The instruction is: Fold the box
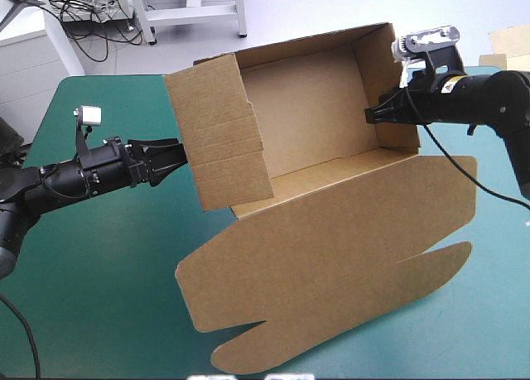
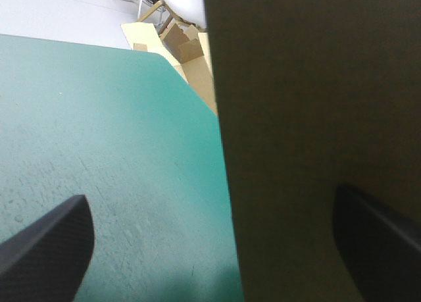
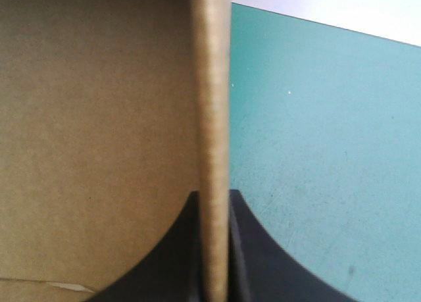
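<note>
The box (image 1: 315,123), an open tray with its lid (image 1: 331,256) flat on the near side, stands mid-table (image 1: 99,256), its right wall pinched by the right gripper (image 1: 374,113), the left gripper (image 1: 175,156) spread wide at its left wall; the side walls seem to be the step in hand, and next that gripper likely must clamp.

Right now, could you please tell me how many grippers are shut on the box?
1: the right gripper, on the right end wall of the box. The left gripper is at the left wall, jaws open, not clamped.
</note>
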